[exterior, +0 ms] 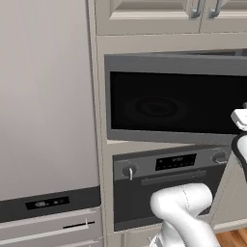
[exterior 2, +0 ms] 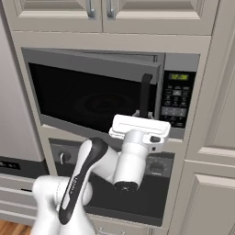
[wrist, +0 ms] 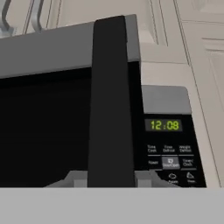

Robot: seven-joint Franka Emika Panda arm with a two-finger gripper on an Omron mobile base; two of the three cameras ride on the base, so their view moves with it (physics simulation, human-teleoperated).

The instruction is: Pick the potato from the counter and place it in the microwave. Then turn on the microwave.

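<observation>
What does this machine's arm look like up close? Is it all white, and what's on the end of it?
Mostly white: the glossy white robot arm is built of rounded, tube-like segments, with a black strip along one link and dark round joint caps. It ends in a flat white rectangular hand block with a small dark button-like mark. Its small grey fingers poke up in the hand view. No loose cables show.

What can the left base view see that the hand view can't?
Left base view alone: the oven with its knob, below the microwave, and a tall grey panel at left. Hand view alone: the microwave's green clock and buttons, plus the black handle up close. Both share: the microwave's black glass door.
</observation>
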